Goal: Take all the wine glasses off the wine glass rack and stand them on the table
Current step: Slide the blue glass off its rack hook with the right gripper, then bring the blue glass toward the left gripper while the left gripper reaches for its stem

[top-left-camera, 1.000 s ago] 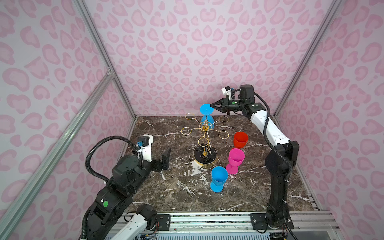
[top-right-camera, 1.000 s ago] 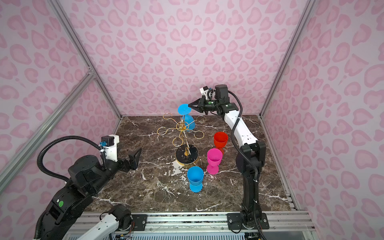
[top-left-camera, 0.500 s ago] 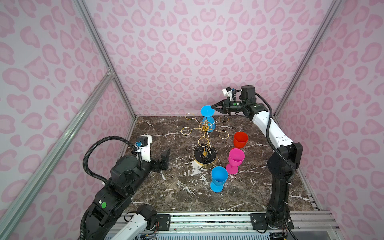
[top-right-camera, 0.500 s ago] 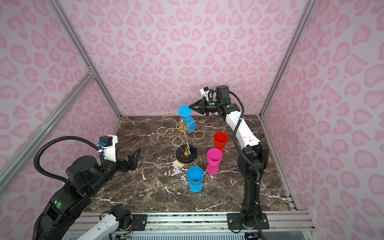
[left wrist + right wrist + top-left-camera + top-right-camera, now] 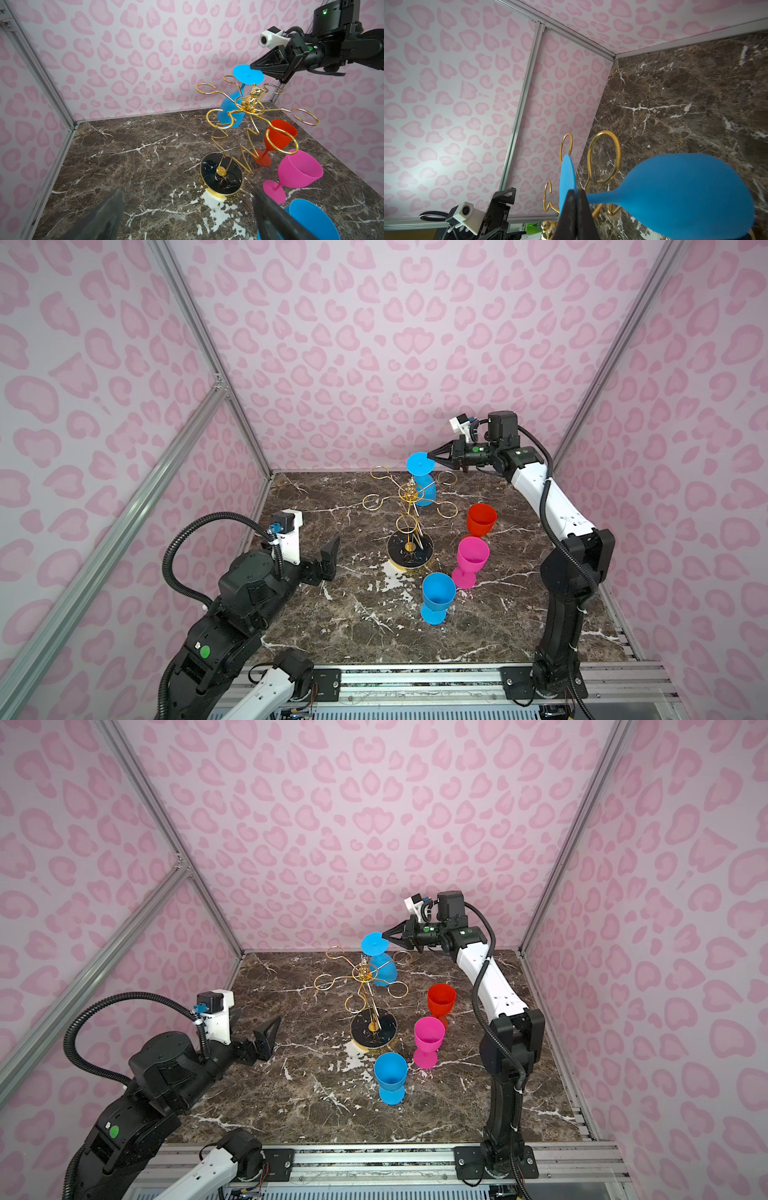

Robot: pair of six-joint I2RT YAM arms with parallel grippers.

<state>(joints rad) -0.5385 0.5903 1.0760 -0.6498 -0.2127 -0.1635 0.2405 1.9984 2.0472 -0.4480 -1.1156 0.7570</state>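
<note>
The wine glass is blue and hangs upside down at the far side of the wine glass rack, a gold wire stand on a round black base. My right gripper is shut on the rim of the glass's foot disc, which sits just above the looped arms. The stem slants down among the loops to the bowl; I cannot tell if it touches the wire. My left gripper stands open and empty above the table, left of the rack's base.
Three glasses stand upright on the marble table right of the rack: a red one, a pink one and a second blue one. Pink patterned walls close in at the back and sides. A metal rail runs along the front.
The right arm's elbow has swung outward to the right, and the held blue glass has shifted only a little. The left arm has hardly moved.
</note>
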